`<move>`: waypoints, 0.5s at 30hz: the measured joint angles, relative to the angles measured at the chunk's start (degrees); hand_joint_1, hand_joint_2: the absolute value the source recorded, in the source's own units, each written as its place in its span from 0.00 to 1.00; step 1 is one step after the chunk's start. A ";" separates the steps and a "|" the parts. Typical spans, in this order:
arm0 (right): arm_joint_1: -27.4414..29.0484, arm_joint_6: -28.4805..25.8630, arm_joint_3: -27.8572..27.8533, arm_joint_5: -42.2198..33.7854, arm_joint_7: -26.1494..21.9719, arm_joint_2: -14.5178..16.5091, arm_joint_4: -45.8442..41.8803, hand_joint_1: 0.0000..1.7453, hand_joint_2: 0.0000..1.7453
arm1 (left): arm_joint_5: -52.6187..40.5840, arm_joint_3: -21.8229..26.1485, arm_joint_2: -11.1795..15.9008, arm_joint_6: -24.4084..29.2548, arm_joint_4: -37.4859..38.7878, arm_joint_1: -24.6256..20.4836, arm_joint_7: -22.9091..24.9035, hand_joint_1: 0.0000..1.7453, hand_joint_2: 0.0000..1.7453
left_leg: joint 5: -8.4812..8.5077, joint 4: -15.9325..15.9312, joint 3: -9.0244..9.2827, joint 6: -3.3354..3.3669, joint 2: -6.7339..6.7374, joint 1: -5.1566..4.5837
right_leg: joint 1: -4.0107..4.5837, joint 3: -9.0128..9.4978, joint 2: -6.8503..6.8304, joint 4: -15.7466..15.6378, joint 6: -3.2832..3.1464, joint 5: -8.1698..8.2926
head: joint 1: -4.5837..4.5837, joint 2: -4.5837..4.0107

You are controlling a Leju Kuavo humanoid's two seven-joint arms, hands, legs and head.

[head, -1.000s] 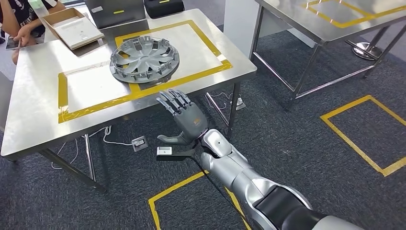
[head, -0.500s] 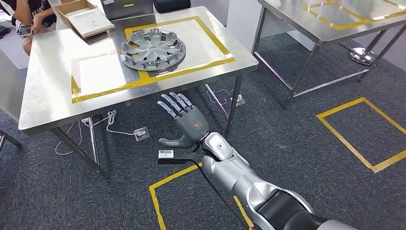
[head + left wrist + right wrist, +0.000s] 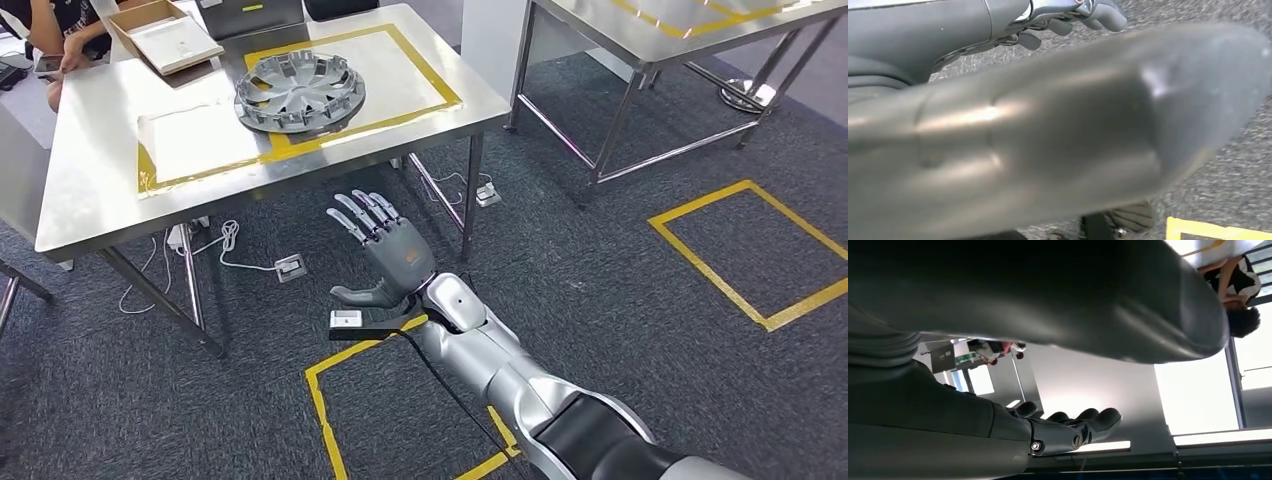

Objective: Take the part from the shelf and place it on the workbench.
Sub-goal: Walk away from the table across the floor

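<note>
The part, a grey wheel cover (image 3: 298, 92), lies flat on the steel workbench (image 3: 100, 190), across the middle strip of a yellow tape frame. My right hand (image 3: 385, 250) hangs in front of the bench, below its edge, palm turned inward, fingers straight and apart, holding nothing. The right wrist view shows the same hand (image 3: 1063, 427) with its dark fingers extended against the room beyond. In the left wrist view my left hand (image 3: 1023, 125) hangs over grey carpet; the blurred thumb covers most of the picture, and nothing is in the hand.
An open cardboard box (image 3: 165, 35) and black cases (image 3: 255, 12) sit at the bench's far side, where a person (image 3: 55, 30) sits. A second steel table (image 3: 640, 30) stands to the right. Yellow tape squares (image 3: 750, 250) mark the carpet. Cables and sockets (image 3: 288, 268) lie under the bench.
The whole picture has shifted: the camera moved, and the bench now sits farther up and left. My right hand keeps its open pose, and the wheel cover stays on the bench.
</note>
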 joint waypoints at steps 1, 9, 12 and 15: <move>0.01 0.20 0.00 -0.07 0.00 -0.01 0.03 0.00 0.00 | 0.00 0.01 0.01 -0.05 0.01 -0.01 0.02 0.00 0.00 | -2.51 3.65 -0.67 -0.22 0.00 0.07 | 0.01 -0.80 -0.02 0.04 -0.06 0.69 | -0.08 0.00; -0.39 1.75 0.00 -0.34 -0.52 0.03 0.73 0.00 0.00 | -0.03 0.18 0.05 -0.74 -0.04 -0.41 0.94 0.00 0.00 | -1.73 -6.69 12.28 0.71 -0.15 -0.29 | -0.03 -6.51 -0.13 0.45 1.53 6.20 | -0.06 0.00; -0.78 2.09 0.00 -0.30 -0.70 0.10 1.25 0.00 0.00 | 0.09 0.30 0.03 -1.13 0.02 -0.40 1.16 0.00 0.00 | -0.53 -7.76 11.65 2.09 -0.07 -0.43 | -0.19 -6.89 -0.01 -0.01 2.66 7.15 | -0.43 0.00; -1.22 2.32 0.00 -0.22 -0.65 0.05 2.02 0.00 0.00 | -0.03 0.36 -0.06 -1.20 0.08 -0.31 1.46 0.00 0.00 | 1.80 -8.10 9.43 3.29 0.16 -0.14 | -0.26 -9.40 0.21 6.15 3.38 0.30 | -0.47 0.00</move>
